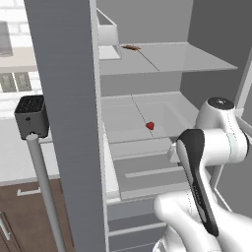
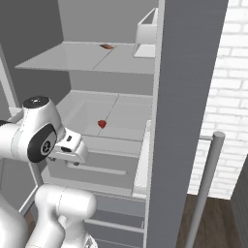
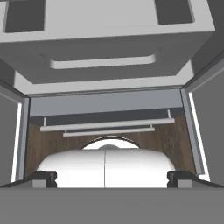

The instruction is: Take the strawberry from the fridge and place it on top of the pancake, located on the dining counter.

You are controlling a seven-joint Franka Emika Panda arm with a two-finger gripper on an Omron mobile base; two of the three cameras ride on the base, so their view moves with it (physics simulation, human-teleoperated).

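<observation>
1 strawberry (image 1: 150, 126) mid shelf | reddish-brown item (image 1: 131, 47) upper shelf | fingers (image 3: 112, 178) spread wide, empty

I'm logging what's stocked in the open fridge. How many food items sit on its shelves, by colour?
Red: 1, the strawberry on the lower shelf.
Reddish-brown: 1, a flat elongated item on the upper shelf.
Total: 2.
</observation>
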